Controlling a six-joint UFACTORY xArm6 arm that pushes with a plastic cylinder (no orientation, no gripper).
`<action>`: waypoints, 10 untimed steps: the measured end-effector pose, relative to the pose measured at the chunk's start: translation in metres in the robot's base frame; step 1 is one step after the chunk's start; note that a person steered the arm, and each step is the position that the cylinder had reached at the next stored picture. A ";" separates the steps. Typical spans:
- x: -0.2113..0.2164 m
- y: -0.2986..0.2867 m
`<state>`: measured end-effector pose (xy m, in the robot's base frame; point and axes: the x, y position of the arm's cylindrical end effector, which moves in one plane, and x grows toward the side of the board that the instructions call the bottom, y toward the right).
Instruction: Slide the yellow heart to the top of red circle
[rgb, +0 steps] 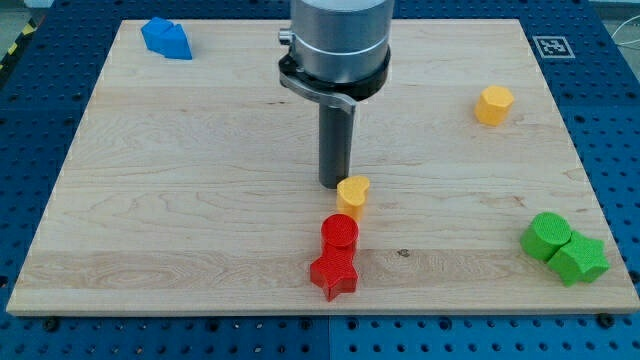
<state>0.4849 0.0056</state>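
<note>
The yellow heart (353, 192) lies near the board's middle, just above the red circle (340, 233) and a little to its right, with a narrow gap between them. My tip (334, 183) stands right beside the heart, touching or almost touching its upper left side. A red star (334, 272) sits directly below the red circle, touching it.
Two blue blocks lie together at the view's top left. A yellow hexagon (494, 104) lies at the upper right. Two green blocks (563, 248) sit together at the lower right near the board's edge. The wooden board (180, 200) rests on a blue perforated table.
</note>
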 end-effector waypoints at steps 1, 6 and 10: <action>-0.011 0.004; 0.004 0.056; 0.001 0.043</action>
